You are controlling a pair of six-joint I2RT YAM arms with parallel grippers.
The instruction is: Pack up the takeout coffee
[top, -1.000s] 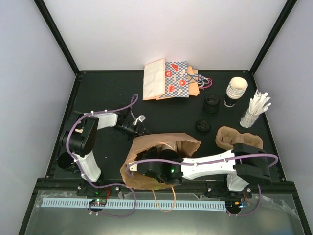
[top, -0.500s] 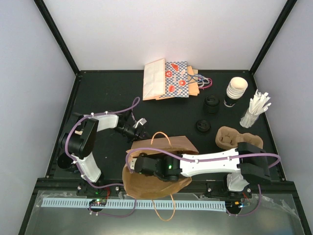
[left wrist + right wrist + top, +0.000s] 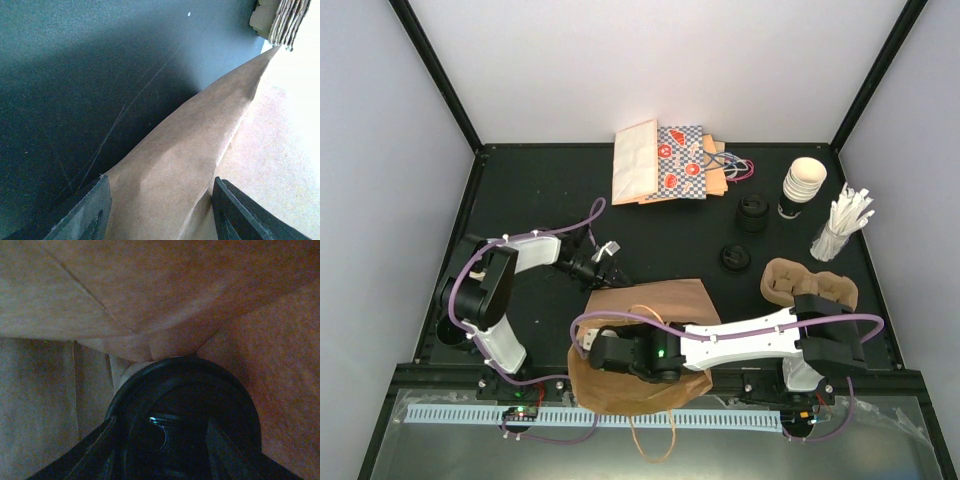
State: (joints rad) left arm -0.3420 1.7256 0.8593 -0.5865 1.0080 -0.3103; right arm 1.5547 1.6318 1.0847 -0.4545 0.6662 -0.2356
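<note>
Near the front edge of the surface, the brown paper bag lies with my right gripper deep inside, placing the takeout coffee: black-lidded, a pale sliver of wall showing. Its jaws are over the lid. The left gripper has its jaws astride the bag's far rim. Whether either grips, I cannot tell. Next: release, then withdraw without tipping.

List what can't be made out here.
- Takeout coffee: only its top shows in the right wrist view; the brown bag and right arm hide it in the top view.
- Right end effector: hidden in the bag from above; wrist view too dark to show whether it grips.
- Left end effector: straddles the bag edge; pinching or not is unclear, and it is tiny from above.
- Bag's floor: no view shows it.
</note>
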